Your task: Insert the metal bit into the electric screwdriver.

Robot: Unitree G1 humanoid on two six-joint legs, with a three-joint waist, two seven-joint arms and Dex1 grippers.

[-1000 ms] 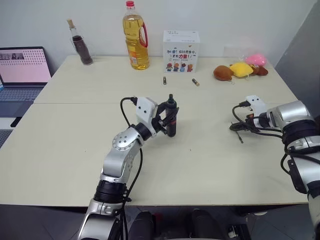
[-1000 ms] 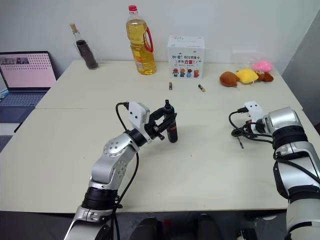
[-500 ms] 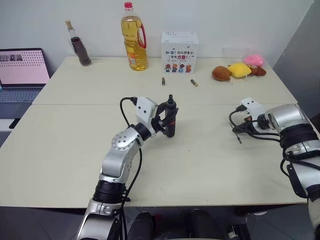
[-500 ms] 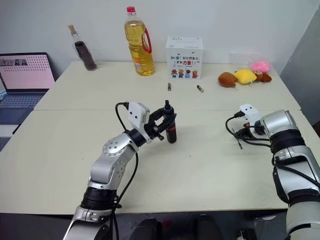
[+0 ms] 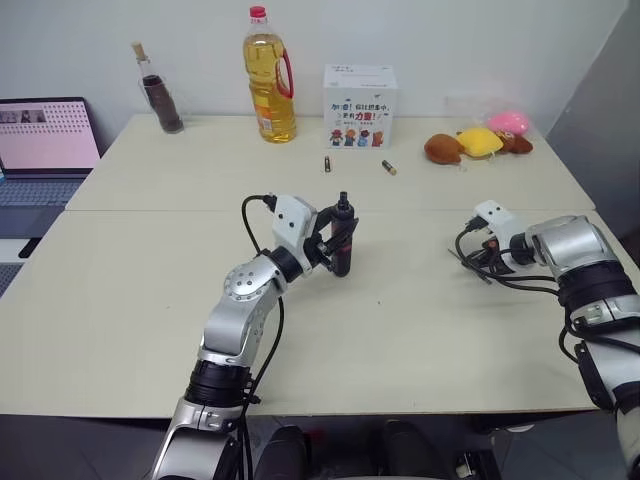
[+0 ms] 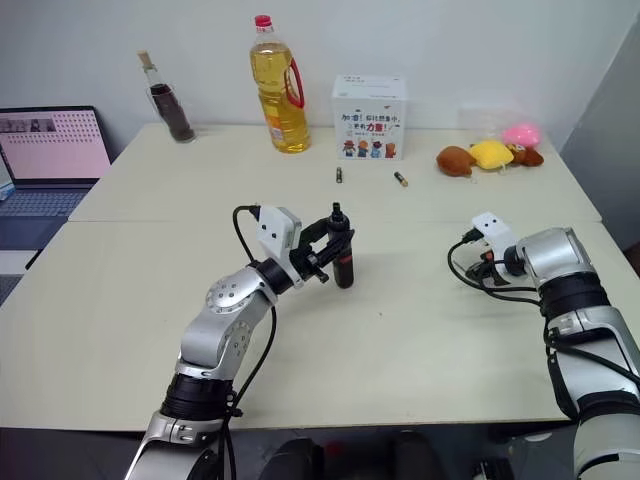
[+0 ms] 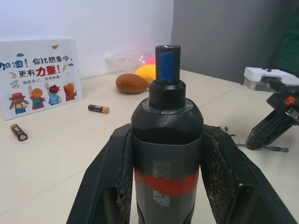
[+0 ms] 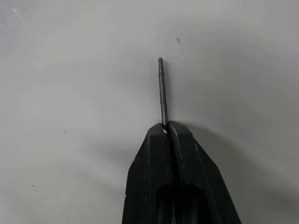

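Legibly, red "力量!" is printed on the white box (image 7: pixel 39 74). Upright, the electric screwdriver (image 7: pixel 167 154), red-banded and blue-tipped, is clamped by the left claw (image 7: pixel 166 186); the thin grey metal bit (image 8: pixel 162 91) is pinched in the right claw (image 8: pixel 168 133).

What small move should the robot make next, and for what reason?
Probably lift the right gripper off the table and carry it toward the electric screwdriver: its fingers are shut on the metal bit, while the left gripper holds the screwdriver upright, socket free.
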